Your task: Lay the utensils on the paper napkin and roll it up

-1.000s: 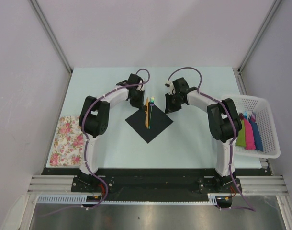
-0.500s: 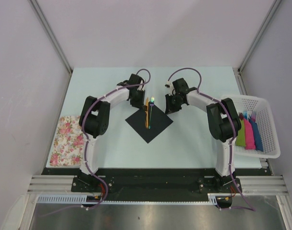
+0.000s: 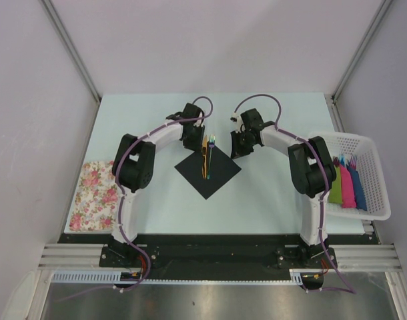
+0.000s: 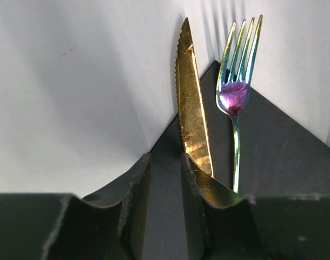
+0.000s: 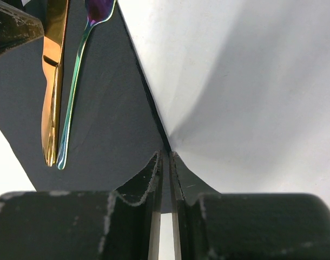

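Step in hand: as I judge it, the laying-down is finishing and the roll comes next.
Utensils [image 3: 206,160]: a gold knife [image 4: 191,108] and a rainbow-sheen fork [image 4: 233,97] lie side by side along the corner-to-corner line of the napkin [image 3: 213,177]. Their heads poke past its far corner onto the bench [image 3: 270,193].
Napkin: it lies flat as a black diamond in the middle of the bench, between my two arms.
Left gripper [image 4: 166,160]: it sits low at the napkin's left edge with its jaws parted and only black paper showing in the gap. The knife runs along the outside of one finger, so I read it as released, not clamped.
Right gripper [image 5: 165,155]: it is at the napkin's right corner, jaws drawn nearly together with just a slit between them. The corner meets the tips, but I cannot tell whether the paper is actually pinched.
Withdrawing well: I would lift the left gripper straight up off the napkin, because a sideways drag could swing the knife out of line with the fork.
Rolling well: I want a sure hold on the right corner before moving. Then I fold it over both handles, keeping it low and snug.
Risk: the paper is thin and will probably slide on the bench. The overhanging heads could tip the utensils off the napkin.
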You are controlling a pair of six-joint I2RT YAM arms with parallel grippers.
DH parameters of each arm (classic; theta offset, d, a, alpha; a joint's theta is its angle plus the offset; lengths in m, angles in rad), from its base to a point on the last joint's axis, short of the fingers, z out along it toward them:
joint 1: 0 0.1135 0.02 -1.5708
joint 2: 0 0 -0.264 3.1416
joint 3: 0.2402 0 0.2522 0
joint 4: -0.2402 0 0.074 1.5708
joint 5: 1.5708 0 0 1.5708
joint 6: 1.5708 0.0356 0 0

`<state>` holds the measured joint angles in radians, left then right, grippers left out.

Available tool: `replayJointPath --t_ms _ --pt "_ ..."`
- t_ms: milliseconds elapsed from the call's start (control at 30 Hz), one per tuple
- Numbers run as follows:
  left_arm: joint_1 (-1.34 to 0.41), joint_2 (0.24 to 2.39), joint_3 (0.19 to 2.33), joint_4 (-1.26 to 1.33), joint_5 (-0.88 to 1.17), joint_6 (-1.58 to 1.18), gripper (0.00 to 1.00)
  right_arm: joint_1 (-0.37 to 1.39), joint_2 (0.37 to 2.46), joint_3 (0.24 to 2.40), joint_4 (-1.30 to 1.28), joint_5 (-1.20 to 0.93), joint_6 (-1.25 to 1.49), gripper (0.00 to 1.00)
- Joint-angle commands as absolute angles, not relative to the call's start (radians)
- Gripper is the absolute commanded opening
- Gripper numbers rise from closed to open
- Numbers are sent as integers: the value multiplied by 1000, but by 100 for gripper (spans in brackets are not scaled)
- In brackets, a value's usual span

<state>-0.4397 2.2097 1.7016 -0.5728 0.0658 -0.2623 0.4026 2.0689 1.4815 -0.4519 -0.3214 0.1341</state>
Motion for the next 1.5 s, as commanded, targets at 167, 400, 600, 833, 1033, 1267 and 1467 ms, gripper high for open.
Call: replayJointPath --t_ms 167,400,600,833,1033,1267,1467 --pt "-443 2264 1738 -620 20 -284 38 387 2079 1508 -454 -321 127 14" --pt "-443 2255 1729 -615 28 -295 38 377 2077 1509 -456 -330 132 14" --pt "-434 2244 1707 -587 60 -302 30 376 2077 1509 -459 -331 130 14" --pt "-433 2250 1700 -589 49 -293 24 373 2075 1506 -457 -333 130 14" --pt "-443 2270 1710 -600 9 -299 25 367 2079 1509 -459 -334 132 14" --pt "-460 2281 1720 -623 -40 -302 27 362 2077 1506 -463 -336 132 14" --pt "-495 2293 1713 -640 -81 -318 30 353 2075 1506 -466 -336 132 14"
